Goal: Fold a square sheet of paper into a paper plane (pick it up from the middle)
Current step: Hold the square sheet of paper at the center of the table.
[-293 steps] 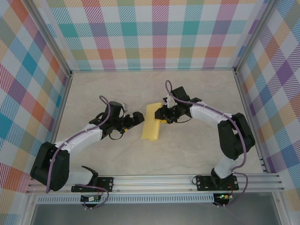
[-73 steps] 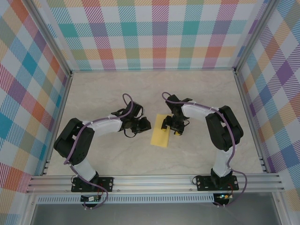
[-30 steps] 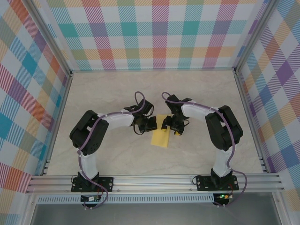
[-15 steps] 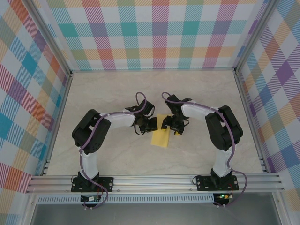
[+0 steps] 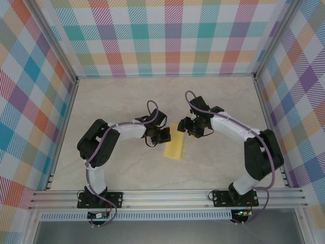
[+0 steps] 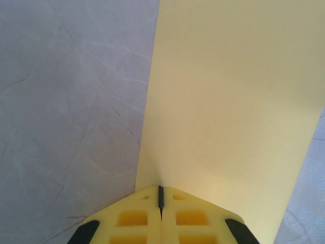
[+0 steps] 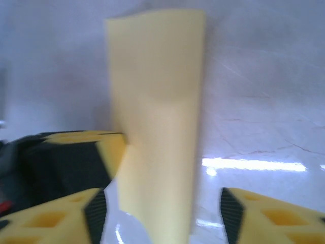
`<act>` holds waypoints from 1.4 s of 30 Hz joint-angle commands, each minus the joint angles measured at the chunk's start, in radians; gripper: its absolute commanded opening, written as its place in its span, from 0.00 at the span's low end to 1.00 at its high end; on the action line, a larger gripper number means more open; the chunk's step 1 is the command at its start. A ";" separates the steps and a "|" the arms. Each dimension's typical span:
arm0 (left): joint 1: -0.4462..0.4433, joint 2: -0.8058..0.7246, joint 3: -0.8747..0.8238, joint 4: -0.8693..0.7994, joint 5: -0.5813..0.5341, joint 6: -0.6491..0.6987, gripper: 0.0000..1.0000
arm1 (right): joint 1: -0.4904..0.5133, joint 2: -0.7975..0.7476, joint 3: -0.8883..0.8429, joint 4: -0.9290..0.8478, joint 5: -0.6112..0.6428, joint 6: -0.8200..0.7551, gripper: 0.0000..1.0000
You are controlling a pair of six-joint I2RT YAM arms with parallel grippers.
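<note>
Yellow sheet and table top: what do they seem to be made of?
The yellow sheet looks like thin matte paper: even colour, no gloss, crisp straight edges. The table top looks like smooth marble-patterned laminate or stone: faint veins, a bright reflection; which one is unclear.

Top external: fixed high above and behind the arm bases, looking down and forward over the whole desk [image 5: 101,101] from far off.
Left wrist: on the left hand [image 6: 160,195], looking out along its fingers, very close to the sheet of paper [image 6: 228,101].
Right wrist: on the right hand [image 7: 162,203], low, close, facing that sheet.
Shared: the sheet at the desk's middle, in all three views.
</note>
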 commanded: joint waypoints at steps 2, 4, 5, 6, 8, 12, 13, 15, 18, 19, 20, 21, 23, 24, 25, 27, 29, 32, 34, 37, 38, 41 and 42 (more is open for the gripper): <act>-0.014 0.025 -0.039 -0.024 -0.017 0.012 0.00 | -0.006 -0.012 -0.128 0.255 -0.214 0.057 0.34; -0.014 0.024 -0.045 -0.020 -0.015 0.013 0.00 | -0.006 -0.003 -0.177 0.337 -0.254 0.084 0.22; -0.015 0.022 -0.048 -0.019 -0.015 0.012 0.00 | -0.007 0.003 -0.192 0.361 -0.260 0.090 0.17; -0.014 0.022 -0.049 -0.019 -0.012 0.012 0.00 | -0.007 0.015 -0.201 0.378 -0.266 0.090 0.13; -0.014 0.022 -0.053 -0.017 -0.014 0.012 0.00 | -0.007 0.034 -0.212 0.416 -0.296 0.082 0.10; -0.014 0.024 -0.054 -0.015 -0.012 0.012 0.00 | -0.013 0.048 -0.222 0.427 -0.292 0.075 0.08; -0.014 0.024 -0.056 -0.013 -0.014 0.013 0.00 | -0.016 0.051 -0.227 0.431 -0.291 0.073 0.08; -0.013 0.027 -0.056 -0.009 -0.009 0.011 0.00 | -0.025 0.067 -0.233 0.434 -0.296 0.070 0.07; -0.013 0.024 -0.059 -0.009 -0.011 0.012 0.00 | -0.037 0.090 -0.241 0.446 -0.309 0.065 0.06; -0.014 0.024 -0.059 -0.012 -0.014 0.011 0.00 | -0.041 0.092 -0.247 0.452 -0.310 0.065 0.06; -0.014 0.023 -0.059 -0.014 -0.014 0.012 0.00 | -0.043 0.095 -0.252 0.456 -0.310 0.061 0.06; -0.013 0.024 -0.059 -0.014 -0.014 0.012 0.00 | -0.047 0.098 -0.256 0.455 -0.307 0.055 0.06; -0.014 0.024 -0.059 -0.012 -0.013 0.013 0.00 | -0.058 0.109 -0.267 0.459 -0.311 0.049 0.06; -0.014 0.024 -0.058 -0.014 -0.014 0.012 0.00 | -0.062 0.116 -0.273 0.464 -0.316 0.045 0.06; -0.014 0.026 -0.057 -0.017 -0.016 0.012 0.00 | -0.065 0.121 -0.279 0.466 -0.316 0.042 0.06; -0.014 0.028 -0.054 -0.020 -0.016 0.016 0.00 | -0.068 0.129 -0.294 0.466 -0.309 0.033 0.07; -0.014 0.030 -0.054 -0.021 -0.017 0.015 0.00 | -0.073 0.136 -0.310 0.471 -0.305 0.029 0.07; -0.014 0.030 -0.051 -0.029 -0.022 0.018 0.00 | -0.076 0.139 -0.344 0.513 -0.313 0.021 0.08; -0.014 0.030 -0.054 -0.031 -0.026 0.019 0.00 | -0.076 0.148 -0.354 0.502 -0.296 0.002 0.08; -0.014 0.027 -0.054 -0.034 -0.028 0.020 0.00 | -0.078 0.156 -0.382 0.511 -0.281 -0.025 0.08; -0.014 0.025 -0.055 -0.033 -0.027 0.021 0.00 | -0.078 0.157 -0.389 0.516 -0.275 -0.030 0.08; -0.014 0.022 -0.058 -0.036 -0.032 0.021 0.00 | -0.078 0.143 -0.389 0.517 -0.285 -0.047 0.07; -0.014 0.022 -0.057 -0.036 -0.030 0.021 0.00 | -0.077 0.127 -0.386 0.522 -0.296 -0.044 0.07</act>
